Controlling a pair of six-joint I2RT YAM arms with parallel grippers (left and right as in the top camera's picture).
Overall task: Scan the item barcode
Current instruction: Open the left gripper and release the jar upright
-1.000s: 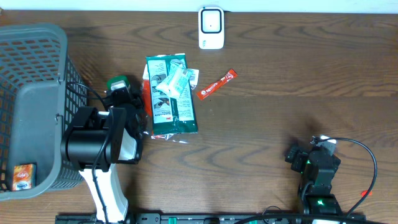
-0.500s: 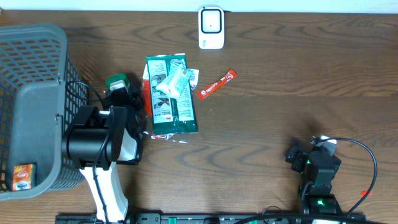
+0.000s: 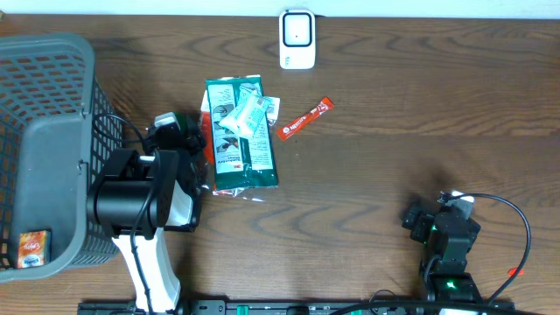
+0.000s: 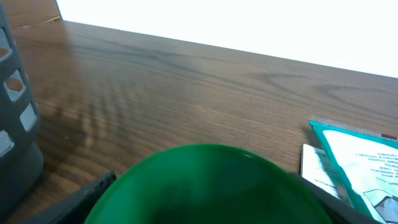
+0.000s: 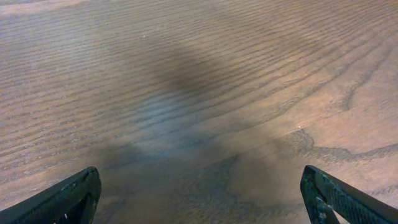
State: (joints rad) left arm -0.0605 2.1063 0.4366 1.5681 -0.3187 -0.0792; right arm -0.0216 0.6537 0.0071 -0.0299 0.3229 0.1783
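Wooden table, green item within left claw

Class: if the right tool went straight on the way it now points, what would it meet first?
Probably the bare wooden table: the right tool, jaws open, frames nothing else in its wrist view, so the way looks free of objects, though depth is unclear.

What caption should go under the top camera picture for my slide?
Brown wooden table with grey plastic basket, green flat packet, thin red sachet and white box-shaped scanner.
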